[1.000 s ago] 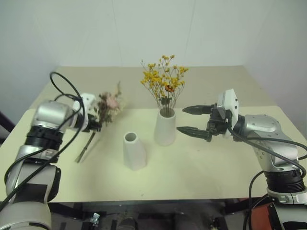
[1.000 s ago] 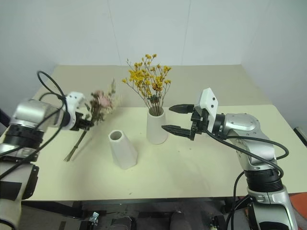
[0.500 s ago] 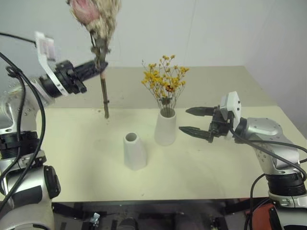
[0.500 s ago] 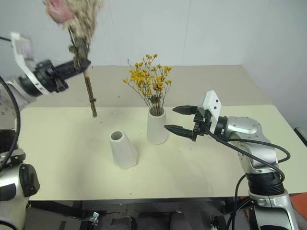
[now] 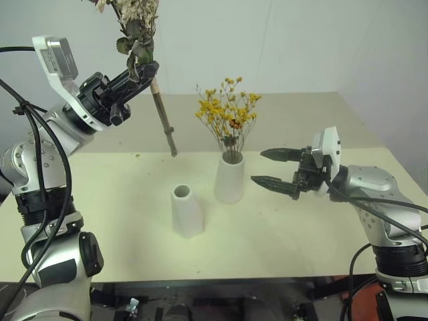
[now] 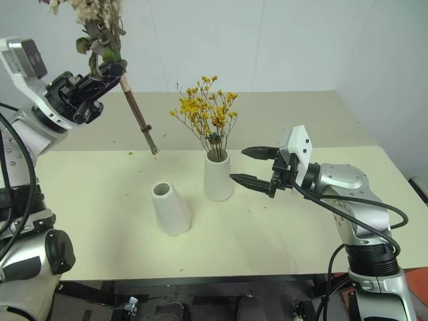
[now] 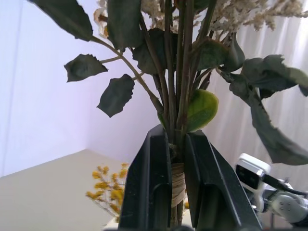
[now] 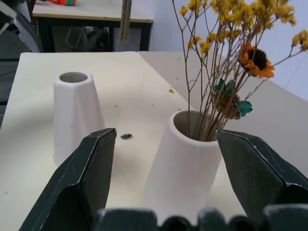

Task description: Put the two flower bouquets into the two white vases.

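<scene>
Left arm raised high, left gripper point(image 5: 148, 70) angled up and toward the right, fingers point(image 7: 153, 183) clamped together. Right arm forward well above the table, right gripper point(image 5: 271, 167) level, pointing left, jaws spread wide; apparently holding nothing.

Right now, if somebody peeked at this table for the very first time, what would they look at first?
Probably the bunch of flowers held high in the air by the left gripper, shut on its stems, with the stem ends hanging over the back of the table. Next, the yellow flowers standing in the taller vase mid-table, with the right gripper open beside it. The shorter vase in front has nothing in it.
</scene>
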Motion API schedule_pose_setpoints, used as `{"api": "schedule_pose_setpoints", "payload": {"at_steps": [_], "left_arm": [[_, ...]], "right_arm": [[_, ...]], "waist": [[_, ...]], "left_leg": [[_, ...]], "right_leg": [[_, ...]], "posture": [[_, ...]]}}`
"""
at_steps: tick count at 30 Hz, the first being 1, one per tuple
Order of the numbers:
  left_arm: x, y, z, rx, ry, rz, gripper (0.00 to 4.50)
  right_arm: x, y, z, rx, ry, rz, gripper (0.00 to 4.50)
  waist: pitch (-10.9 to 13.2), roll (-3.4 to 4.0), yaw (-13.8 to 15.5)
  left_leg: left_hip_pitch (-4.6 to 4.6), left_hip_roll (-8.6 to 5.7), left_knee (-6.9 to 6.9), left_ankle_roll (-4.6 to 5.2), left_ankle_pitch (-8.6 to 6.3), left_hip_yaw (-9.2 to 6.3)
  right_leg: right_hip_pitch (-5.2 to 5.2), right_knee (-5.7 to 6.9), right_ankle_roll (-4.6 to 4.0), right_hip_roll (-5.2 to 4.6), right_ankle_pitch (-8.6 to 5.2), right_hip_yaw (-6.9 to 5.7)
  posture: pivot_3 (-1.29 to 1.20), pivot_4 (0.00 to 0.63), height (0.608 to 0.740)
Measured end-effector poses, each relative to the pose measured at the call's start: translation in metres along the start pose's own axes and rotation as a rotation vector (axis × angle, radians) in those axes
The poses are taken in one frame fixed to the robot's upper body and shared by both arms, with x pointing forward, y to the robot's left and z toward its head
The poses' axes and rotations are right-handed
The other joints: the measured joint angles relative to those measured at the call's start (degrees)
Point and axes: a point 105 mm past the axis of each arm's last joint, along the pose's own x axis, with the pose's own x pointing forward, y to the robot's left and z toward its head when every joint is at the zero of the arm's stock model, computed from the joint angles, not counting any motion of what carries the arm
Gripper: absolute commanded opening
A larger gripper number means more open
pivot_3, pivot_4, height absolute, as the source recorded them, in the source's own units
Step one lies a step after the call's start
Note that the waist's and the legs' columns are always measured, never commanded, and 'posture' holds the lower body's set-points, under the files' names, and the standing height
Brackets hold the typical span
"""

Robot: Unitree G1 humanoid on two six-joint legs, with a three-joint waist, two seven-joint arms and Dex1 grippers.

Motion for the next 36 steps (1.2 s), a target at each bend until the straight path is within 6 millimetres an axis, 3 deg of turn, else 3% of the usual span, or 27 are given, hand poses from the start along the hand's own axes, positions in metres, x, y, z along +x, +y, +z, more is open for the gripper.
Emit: {"api": "schedule_pose_setpoints", "payload": {"at_steps": [12, 18, 36], "left_arm": [[0.008, -0.023, -0.014, -0.082, -0.004, -0.118, 0.15], [0.004, -0.027, -0.036, -0.118, 0.067, -0.119, 0.15], [0.002, -0.037, -0.034, -0.061, 0.091, -0.166, 0.15]], "right_arm": [[0.002, 0.003, 0.005, 0.001, -0.018, 0.028, 3.92], [0.002, 0.003, 0.005, 0.001, -0.019, 0.027, 3.92], [0.003, 0.005, 0.008, -0.006, -0.028, 0.029, 3.92]], "waist": [[0.00, 0.00, 0.09], [0.00, 0.00, 0.09], [0.00, 0.00, 0.15]], "left_leg": [[-0.01, 0.00, 0.00, 0.00, 0.00, 0.00], [-0.01, 0.00, 0.00, 0.00, 0.00, 0.00], [0.01, 0.01, -0.01, 0.00, 0.00, 0.00]], "right_leg": [[0.00, -0.04, 0.00, 0.00, 0.00, 0.00], [0.00, -0.04, 0.00, 0.01, 0.00, 0.00], [0.03, -0.07, 0.02, 0.01, -0.01, 0.00]], "posture": [[0.00, 0.150, 0.740], [0.00, 0.150, 0.740], [0.00, 0.150, 0.740]]}}
